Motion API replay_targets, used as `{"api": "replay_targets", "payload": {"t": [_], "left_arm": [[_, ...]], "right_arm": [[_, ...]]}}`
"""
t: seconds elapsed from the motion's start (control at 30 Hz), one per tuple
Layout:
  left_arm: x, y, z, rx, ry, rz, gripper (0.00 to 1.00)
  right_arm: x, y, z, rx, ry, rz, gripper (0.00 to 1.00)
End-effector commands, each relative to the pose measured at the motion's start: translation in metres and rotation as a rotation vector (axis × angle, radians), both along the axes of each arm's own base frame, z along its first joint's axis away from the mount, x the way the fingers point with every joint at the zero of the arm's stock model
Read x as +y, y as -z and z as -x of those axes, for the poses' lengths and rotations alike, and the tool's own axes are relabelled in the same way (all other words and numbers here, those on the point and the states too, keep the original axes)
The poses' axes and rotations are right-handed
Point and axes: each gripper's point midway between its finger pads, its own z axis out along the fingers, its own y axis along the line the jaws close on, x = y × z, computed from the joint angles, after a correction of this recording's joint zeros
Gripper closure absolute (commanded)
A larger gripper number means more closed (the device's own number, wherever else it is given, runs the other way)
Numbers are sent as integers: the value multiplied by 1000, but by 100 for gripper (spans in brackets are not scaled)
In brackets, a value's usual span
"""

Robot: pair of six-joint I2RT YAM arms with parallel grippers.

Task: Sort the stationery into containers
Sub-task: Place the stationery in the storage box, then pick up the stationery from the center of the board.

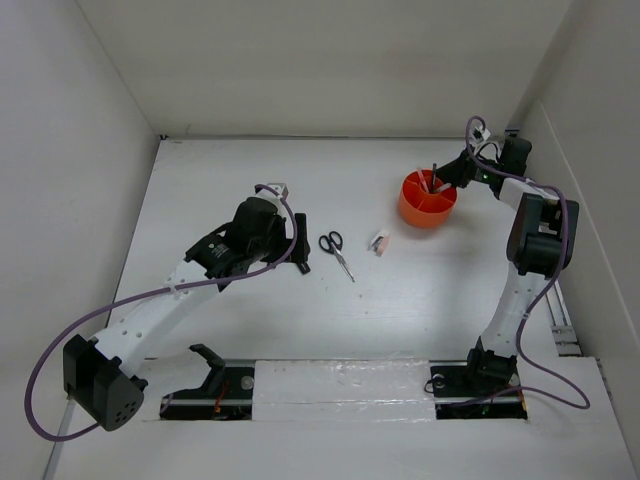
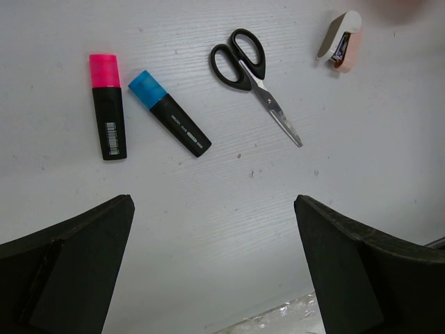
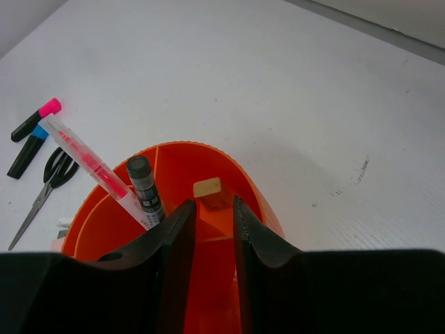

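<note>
The left gripper (image 2: 213, 203) hovers with jaws spread wide and empty. The pink-capped highlighter (image 2: 108, 115), blue-capped highlighter (image 2: 170, 115) and scissors (image 2: 256, 83) lie just beyond its fingertips. At far right, the right gripper (image 3: 212, 207) hangs over the orange organiser (image 3: 208, 146), jaws narrowly parted, gripping nothing; a yellowish eraser (image 3: 208, 189) lies inside just past its tips.

A white table (image 2: 229, 229) lies under the left tool (image 2: 213, 205); a glossy tape strip (image 2: 278, 316) runs in front of it, plain white walls (image 1: 330, 60) beyond.
</note>
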Motion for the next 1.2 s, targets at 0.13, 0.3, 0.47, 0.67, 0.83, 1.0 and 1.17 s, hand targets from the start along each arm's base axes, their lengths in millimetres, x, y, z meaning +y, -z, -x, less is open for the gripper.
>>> {"api": "replay_targets", "payload": {"t": [0.13, 0.3, 0.47, 0.67, 0.83, 1.0, 1.17], "left_arm": [[-1, -5, 2, -27, 19, 15, 0], [-1, -5, 2, -27, 19, 15, 0], [-1, -5, 2, -27, 19, 15, 0], [1, -3, -1, -26, 5, 0, 0], [18, -1, -10, -42, -93, -55, 0], [42, -4, -17, -60, -252, -102, 0], [67, -13, -22, -112, -408, -130, 0]], "right_arm": [[9, -33, 7, -95, -70, -1, 66], [9, -55, 5, -121, -56, 4, 66], [4, -81, -5, -158, 19, 9, 63], [-12, -129, -15, -214, 221, -67, 63], [-11, -162, -24, -216, 370, -114, 63], [20, -205, -15, -230, 457, -151, 64], [69, -222, 2, -200, 608, -117, 67]]}}
